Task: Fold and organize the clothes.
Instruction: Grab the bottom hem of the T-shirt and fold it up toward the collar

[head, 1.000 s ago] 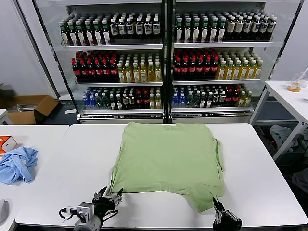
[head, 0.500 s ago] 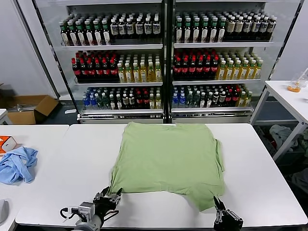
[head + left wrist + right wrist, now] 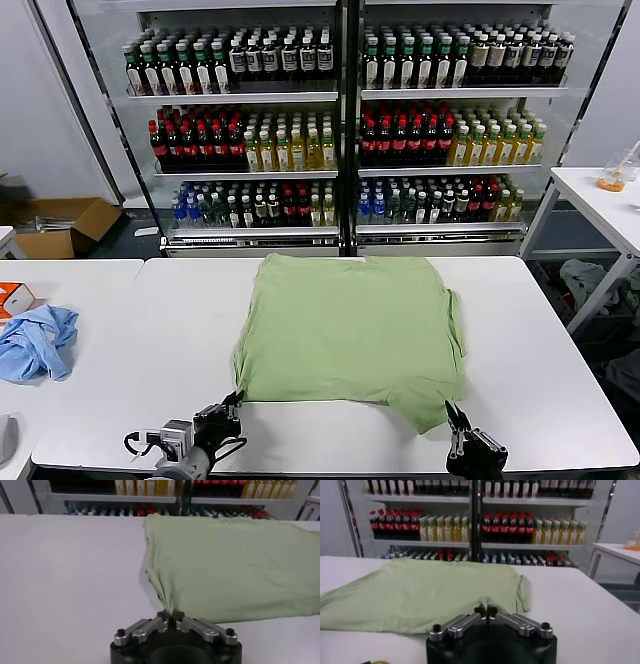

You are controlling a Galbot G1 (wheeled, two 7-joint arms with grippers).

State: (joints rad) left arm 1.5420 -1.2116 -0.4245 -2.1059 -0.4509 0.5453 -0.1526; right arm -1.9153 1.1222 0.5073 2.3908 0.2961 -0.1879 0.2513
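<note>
The light green polo shirt [image 3: 348, 335] is lying spread flat in the middle of the white surface [image 3: 130, 350], its far edge reaching almost to the surface's far rim below the drink shelves [image 3: 345, 120]. Its near hem is running roughly parallel to the near rim, with one corner hanging lower on the right.

The left claw [image 3: 232, 404] is sitting low at the shirt's near left corner, and the left wrist view is showing its tips drawn together right at the cloth's edge [image 3: 170, 614], pinching the corner of the fabric. The right claw [image 3: 452, 416] is sitting at the near right corner, where the fabric dips toward the rim; the right wrist view is showing its tips pressed together [image 3: 486, 611] with the shirt's edge just in front of them, though whether cloth is caught between them cannot be told.

Bare white surface is lying open on both sides of the shirt, wider on the left, and a narrow strip is staying free between the near hem and the rim. A light blue cloth [image 3: 36, 341] is lying well apart on the neighbouring surface to the left, beside an orange box [image 3: 14, 297].
</note>
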